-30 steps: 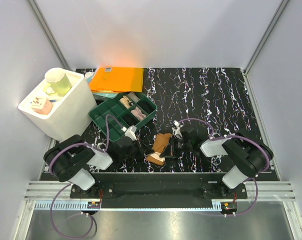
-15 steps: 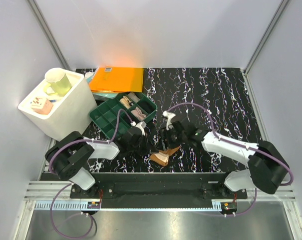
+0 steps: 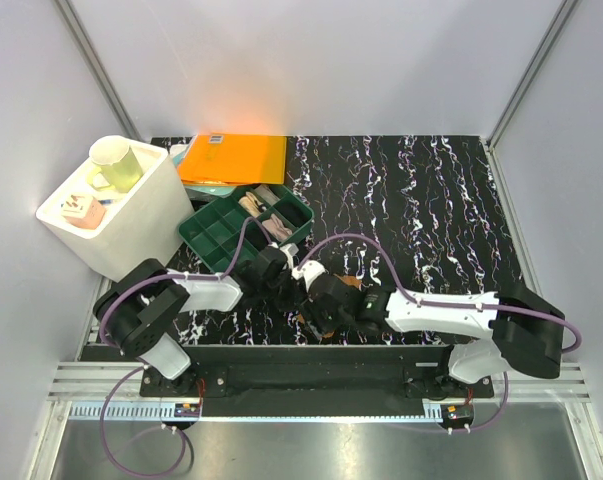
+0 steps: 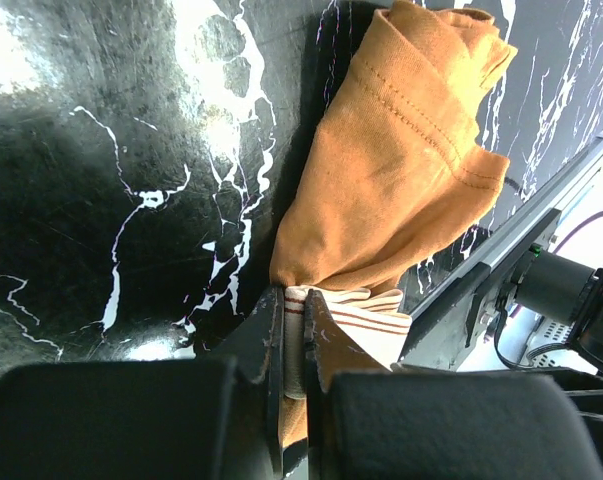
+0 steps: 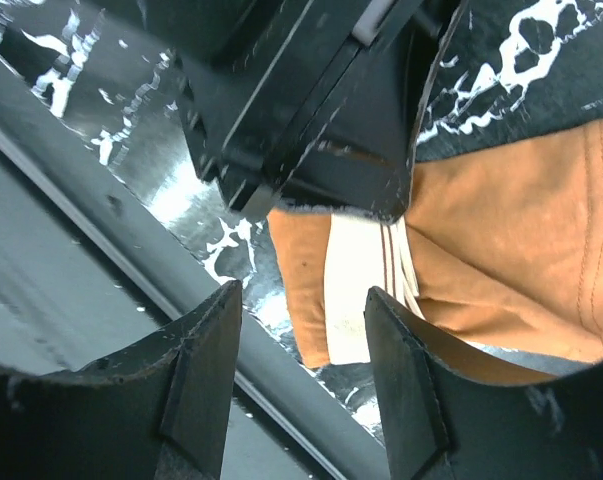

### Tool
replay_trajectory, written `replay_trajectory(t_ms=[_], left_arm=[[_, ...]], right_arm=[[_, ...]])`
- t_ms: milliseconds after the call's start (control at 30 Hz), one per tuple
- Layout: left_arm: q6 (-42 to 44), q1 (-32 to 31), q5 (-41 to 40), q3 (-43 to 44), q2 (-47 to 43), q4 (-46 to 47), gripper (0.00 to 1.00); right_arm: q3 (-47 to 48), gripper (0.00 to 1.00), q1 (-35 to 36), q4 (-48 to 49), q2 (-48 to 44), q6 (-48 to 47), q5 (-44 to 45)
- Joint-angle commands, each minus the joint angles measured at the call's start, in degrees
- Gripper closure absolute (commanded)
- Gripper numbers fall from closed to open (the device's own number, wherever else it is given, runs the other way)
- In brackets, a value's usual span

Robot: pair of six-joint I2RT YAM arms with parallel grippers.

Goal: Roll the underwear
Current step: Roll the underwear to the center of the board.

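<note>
The brown underwear (image 4: 401, 170) lies bunched and creased near the table's (image 3: 441, 200) front edge. It is soft stitched cloth, and its pale striped waistband (image 5: 356, 270) is pinched flat between the left gripper's (image 4: 294, 342) closed fingers. The right gripper (image 5: 301, 330) hovers just over that same corner, jaws spread, holding nothing. A metal rail (image 5: 61, 280) runs close beside, and a green tray (image 3: 243, 228) stands just behind. The tabletop is glossy black, white-veined

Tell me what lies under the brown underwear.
Only the black marbled table shows around the brown underwear; the left gripper pinches its waistband. Anything beneath the cloth is covered.
</note>
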Motion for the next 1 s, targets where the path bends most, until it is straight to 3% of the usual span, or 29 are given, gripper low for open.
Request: replay_trajectory(t_ms=[0,600,667,700,800,967], left_arm=[[2.3,0.1,0.6,0.3,2.2,-6.1,1.00],[3.4,0.7,1.9,1.1,2.7,-7.7,1.00],[3.4,0.7,2.2,1.1,2.6,-7.7,1.00],[3.3,0.7,2.5,1.0,2.6,-7.2,1.00],[2.4,0.9,3.1,0.1,1.5,-6.0,0.99],[1.9,1.5,1.7,-0.6,-4.4,-8.1,0.72]], right_arm=[[-0.8,0.40,3.8,0.8,-1.0,-1.3,10.2],[-3.5,0.44,10.9,4.7,8.9,1.0,20.4],[-3.7,0.53,11.0,4.6,10.2,2.0,20.7],[-3.8,0.69,11.0,4.4,11.1,2.2,20.7],[-3.9,0.87,10.9,4.4,11.6,2.9,18.5],[-4.7,0.96,10.8,5.1,8.1,2.9,12.3]])
